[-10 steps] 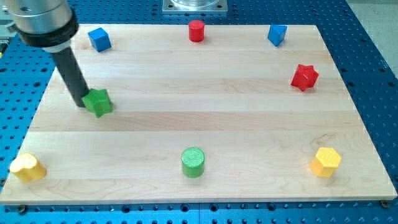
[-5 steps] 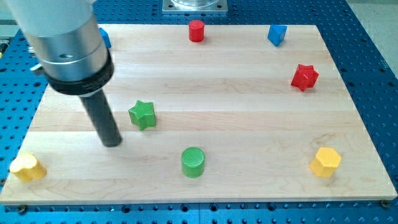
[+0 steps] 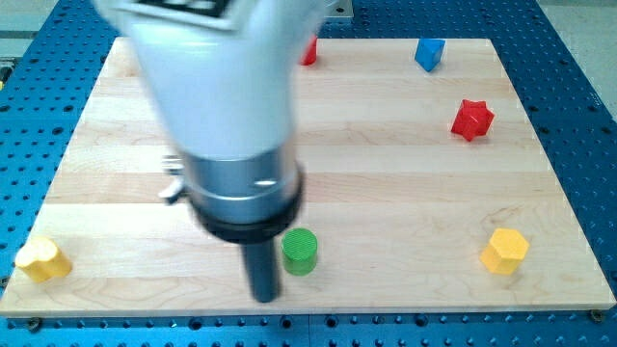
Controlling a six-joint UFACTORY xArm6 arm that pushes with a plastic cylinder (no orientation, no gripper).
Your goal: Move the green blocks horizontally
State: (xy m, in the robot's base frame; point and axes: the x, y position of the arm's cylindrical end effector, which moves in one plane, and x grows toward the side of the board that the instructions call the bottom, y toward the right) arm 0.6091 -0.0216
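Just right of my tip (image 3: 264,295): green cylinder (image 3: 300,252).

Arm body (image 3: 217,106) blurred, cut off at the view's top, hides the board's centre-left; green star and blue cube not visible. Red block (image 3: 309,50) at top edge half hidden, shape unclear
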